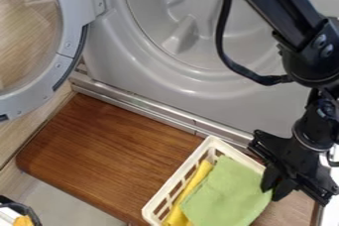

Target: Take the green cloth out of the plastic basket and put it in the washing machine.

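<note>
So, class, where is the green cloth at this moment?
In the camera view, the green cloth is at the bottom, right of centre, inside the pale plastic basket, beside the yellow cloth.

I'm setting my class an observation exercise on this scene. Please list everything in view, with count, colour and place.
washing machine: one, grey, across the top
drum: one, grey, inside the washing machine
round door: one, grey with a clear window, open at upper left
wooden board: one, brown, in front of the machine
plastic basket: one, cream, at the bottom, right of centre
green cloth: one, light green, in the basket
yellow cloth: one, yellow, in the basket, left of the green one
container: one, dark-rimmed, cut off at bottom left
unidentified item: one, orange-yellow, in the container
robot arm: one, black, from the top edge down the right
two-finger gripper: one, black, at the basket's right side
</note>
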{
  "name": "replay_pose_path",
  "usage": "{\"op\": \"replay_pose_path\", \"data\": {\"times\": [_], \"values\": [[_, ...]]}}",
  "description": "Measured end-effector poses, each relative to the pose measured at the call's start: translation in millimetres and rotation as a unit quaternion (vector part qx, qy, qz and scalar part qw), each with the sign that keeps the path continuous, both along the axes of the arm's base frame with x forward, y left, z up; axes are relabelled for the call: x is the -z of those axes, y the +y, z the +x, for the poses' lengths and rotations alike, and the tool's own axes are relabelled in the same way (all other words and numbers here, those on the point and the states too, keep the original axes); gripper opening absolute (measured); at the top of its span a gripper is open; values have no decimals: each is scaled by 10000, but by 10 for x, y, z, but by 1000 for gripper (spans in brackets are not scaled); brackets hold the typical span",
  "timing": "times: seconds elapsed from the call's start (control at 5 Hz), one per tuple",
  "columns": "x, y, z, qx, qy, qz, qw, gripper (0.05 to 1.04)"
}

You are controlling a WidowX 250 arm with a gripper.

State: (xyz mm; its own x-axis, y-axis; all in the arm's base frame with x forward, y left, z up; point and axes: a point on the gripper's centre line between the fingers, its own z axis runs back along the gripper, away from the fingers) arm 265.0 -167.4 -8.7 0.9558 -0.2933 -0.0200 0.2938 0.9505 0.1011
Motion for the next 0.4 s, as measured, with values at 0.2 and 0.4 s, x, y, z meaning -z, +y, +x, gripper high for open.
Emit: {"op": "replay_pose_path", "data": {"times": [0.2, 0.4], "values": [[-238, 16, -21, 19, -214, -146, 9997, 62], [-489, 152, -79, -89, -357, -254, 9990, 62]]}}
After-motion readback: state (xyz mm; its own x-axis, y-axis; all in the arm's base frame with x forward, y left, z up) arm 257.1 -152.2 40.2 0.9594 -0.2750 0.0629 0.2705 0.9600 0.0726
